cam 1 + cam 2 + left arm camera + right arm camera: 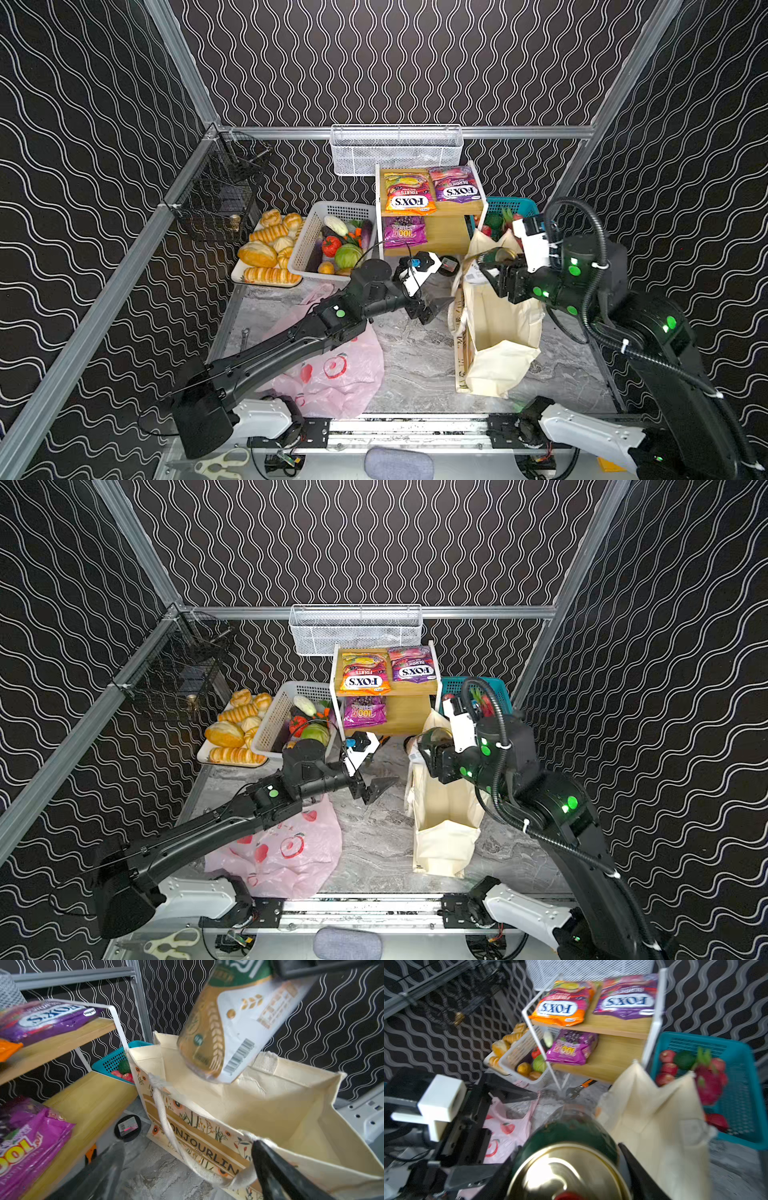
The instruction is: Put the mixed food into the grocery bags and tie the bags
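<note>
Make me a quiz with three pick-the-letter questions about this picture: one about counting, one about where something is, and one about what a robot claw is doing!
1. How many snack packets lie on the two-tier wooden shelf rack?
A. one
B. five
C. three

2. Where is the green metal can with the gold lid?
A. on the rack
B. held over the cream canvas tote
C. under the rack

3. How is the left gripper?
A. wide open
B. shut on the can
C. shut on a packet

Answers:
1 C, an orange packet, a purple packet and a magenta packet lie there.
2 B, the right gripper clamps it above the tote's mouth.
3 A, its fingers stand far apart.
</note>
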`<action>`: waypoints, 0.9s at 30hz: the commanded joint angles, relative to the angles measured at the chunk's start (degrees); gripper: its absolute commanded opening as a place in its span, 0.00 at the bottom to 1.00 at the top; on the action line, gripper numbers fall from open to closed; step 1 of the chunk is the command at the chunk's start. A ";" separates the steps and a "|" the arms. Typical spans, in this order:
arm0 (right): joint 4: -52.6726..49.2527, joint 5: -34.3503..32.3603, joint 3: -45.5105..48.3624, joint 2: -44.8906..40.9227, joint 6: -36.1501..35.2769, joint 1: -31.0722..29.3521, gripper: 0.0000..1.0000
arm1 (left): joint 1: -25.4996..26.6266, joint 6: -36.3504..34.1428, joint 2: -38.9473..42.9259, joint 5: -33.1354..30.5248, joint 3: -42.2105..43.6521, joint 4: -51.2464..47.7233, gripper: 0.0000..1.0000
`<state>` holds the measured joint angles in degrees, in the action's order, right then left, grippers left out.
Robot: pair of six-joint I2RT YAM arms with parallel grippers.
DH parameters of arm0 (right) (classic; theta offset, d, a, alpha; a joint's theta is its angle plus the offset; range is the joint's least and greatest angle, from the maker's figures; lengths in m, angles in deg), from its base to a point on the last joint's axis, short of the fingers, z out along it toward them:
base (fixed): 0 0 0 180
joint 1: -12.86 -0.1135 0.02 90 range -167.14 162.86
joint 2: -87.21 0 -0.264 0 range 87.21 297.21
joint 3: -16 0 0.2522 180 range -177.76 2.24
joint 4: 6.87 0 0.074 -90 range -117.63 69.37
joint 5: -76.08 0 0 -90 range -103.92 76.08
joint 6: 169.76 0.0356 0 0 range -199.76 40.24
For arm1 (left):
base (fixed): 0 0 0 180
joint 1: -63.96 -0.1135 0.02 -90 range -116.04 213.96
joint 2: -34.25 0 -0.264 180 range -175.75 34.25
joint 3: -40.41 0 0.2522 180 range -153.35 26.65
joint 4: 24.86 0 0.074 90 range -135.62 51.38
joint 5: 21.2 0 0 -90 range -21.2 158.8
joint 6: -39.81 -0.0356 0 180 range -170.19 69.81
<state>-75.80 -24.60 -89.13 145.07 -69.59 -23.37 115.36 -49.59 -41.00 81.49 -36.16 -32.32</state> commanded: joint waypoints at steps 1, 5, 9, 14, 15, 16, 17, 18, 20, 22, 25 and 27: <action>3.86 -16.82 3.55 -0.70 6.00 0.56 0.37 | 0.04 9.33 -2.39 2.91 -1.38 -0.81 0.96; 4.75 -13.20 8.80 0.28 8.55 5.21 0.36 | 0.02 14.34 -6.71 5.60 -3.75 -0.13 0.90; 9.98 -1.06 14.84 1.87 9.50 14.85 0.35 | 0.07 17.96 -10.35 7.02 -6.76 -1.81 0.87; 15.44 1.18 19.67 5.62 8.48 15.92 0.34 | 0.04 20.87 -12.82 8.85 -7.97 -0.92 0.82; 16.02 1.62 20.18 6.54 7.89 15.88 0.33 | 0.06 21.38 -13.44 8.76 -8.23 -0.94 0.80; 16.53 1.83 20.79 7.29 7.63 15.90 0.33 | 0.04 21.76 -13.96 8.71 -8.58 -1.26 0.78; 17.34 1.79 21.56 7.80 7.20 15.86 0.32 | 0.10 22.09 -14.59 8.68 -9.17 -1.90 0.76; 18.07 1.88 22.27 8.22 6.84 15.84 0.32 | 0.02 22.35 -15.24 8.60 -9.79 -2.60 0.74; 18.95 1.88 23.82 8.99 6.44 15.92 0.32 | 0.02 23.14 -16.26 9.27 -10.56 -2.80 0.68; 20.41 1.37 25.90 9.63 5.52 15.92 0.32 | 0.02 24.33 -16.84 10.13 -10.52 -1.62 0.61; 21.59 0.74 28.29 11.22 4.14 15.92 0.32 | 0.06 26.56 -17.44 9.74 -10.35 0.08 0.45; 22.84 -0.67 29.85 12.12 4.11 15.89 0.31 | 0.07 27.32 -17.58 8.85 -11.00 -1.23 0.35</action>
<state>-59.61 -23.64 -60.39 156.66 -64.23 -7.39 115.36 -24.60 -58.42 90.62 -46.21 -34.15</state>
